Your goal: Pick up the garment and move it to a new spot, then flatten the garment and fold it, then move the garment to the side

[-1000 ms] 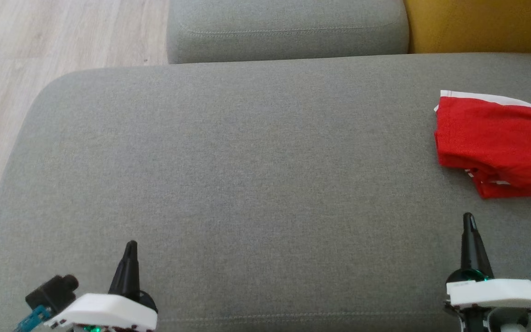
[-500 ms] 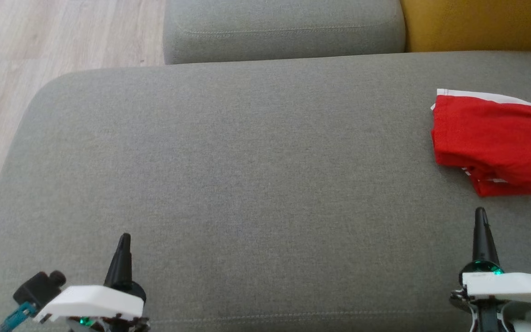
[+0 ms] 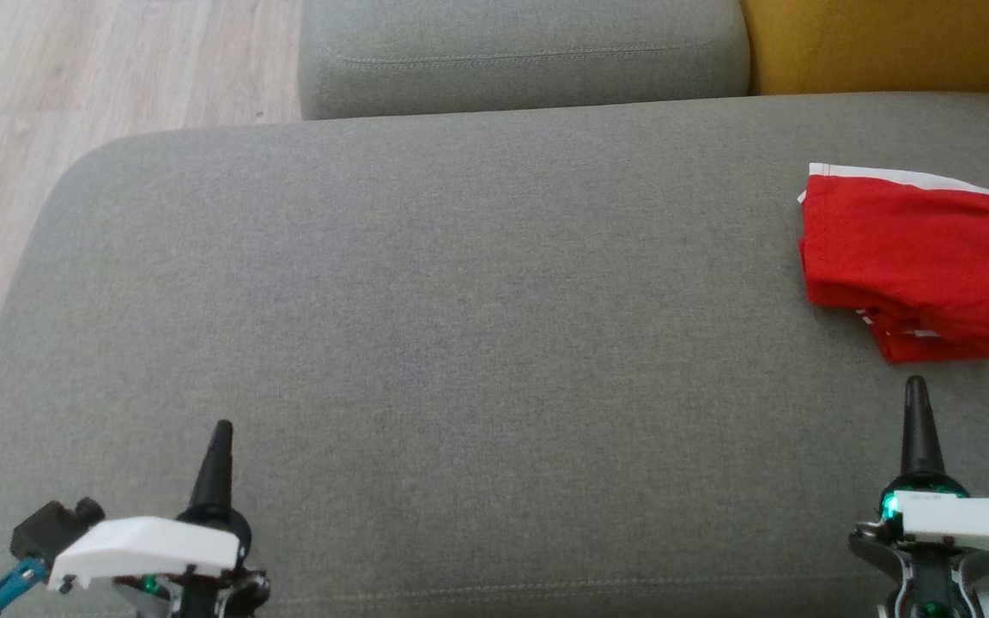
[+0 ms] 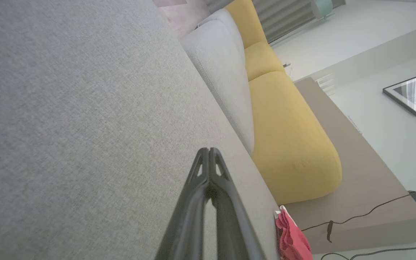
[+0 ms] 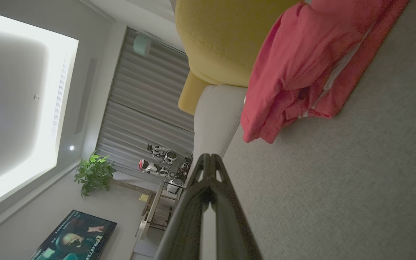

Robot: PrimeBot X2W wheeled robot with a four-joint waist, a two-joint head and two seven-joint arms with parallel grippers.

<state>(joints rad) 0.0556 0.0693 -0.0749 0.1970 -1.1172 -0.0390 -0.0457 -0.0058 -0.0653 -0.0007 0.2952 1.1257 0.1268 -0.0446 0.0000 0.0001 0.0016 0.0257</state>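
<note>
Head view, nearest first: the left end effector (image 3: 221, 427) and the right end effector (image 3: 916, 383) each have their fingers pressed together, empty, over the near part of the grey sofa seat (image 3: 460, 283). The red garment (image 3: 907, 257) lies folded on the seat just beyond the right end effector's tip, not touching it, and far to the right of the left one. Beyond it sit a grey cushion (image 3: 520, 51) and a yellow cushion (image 3: 881, 43).

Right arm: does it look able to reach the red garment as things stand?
Probably yes. The right gripper sits just short of the red garment, with bare grey cushion between them and nothing in the way. Its jaws are shut, so they must open first.
</note>
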